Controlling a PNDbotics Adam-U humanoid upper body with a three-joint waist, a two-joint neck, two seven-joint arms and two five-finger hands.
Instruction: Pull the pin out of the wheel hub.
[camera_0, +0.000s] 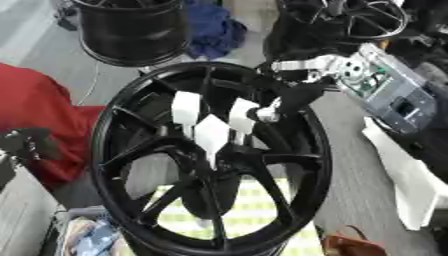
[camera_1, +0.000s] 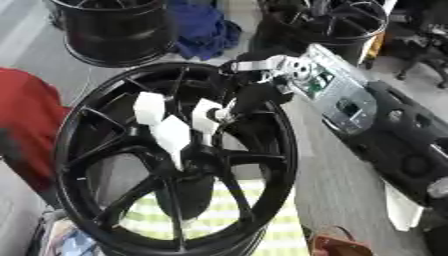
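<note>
A black spoked wheel hub (camera_0: 118, 150) stands tilted in the middle of both views. Three white pins stick out around its centre: one on the left (camera_0: 185, 107), one in the middle (camera_0: 211, 134) and one on the right (camera_0: 242, 116). My right arm comes in from the upper right over the rim. My right hand (camera_0: 282, 104) is black with a silver joint, and its fingers are open at the right pin. A dark shape at the left edge, over the red cloth, looks like my left hand (camera_0: 26, 142); its pose is unclear.
Two more black wheels stand at the back, on the left (camera_0: 131, 30) and on the right (camera_0: 354, 20), with a blue cloth (camera_0: 214, 30) between them. A white part (camera_0: 411, 180) lies to the right. A red cloth (camera_0: 39, 105) is on the left. A yellow checked mat (camera_0: 254, 212) lies under the hub.
</note>
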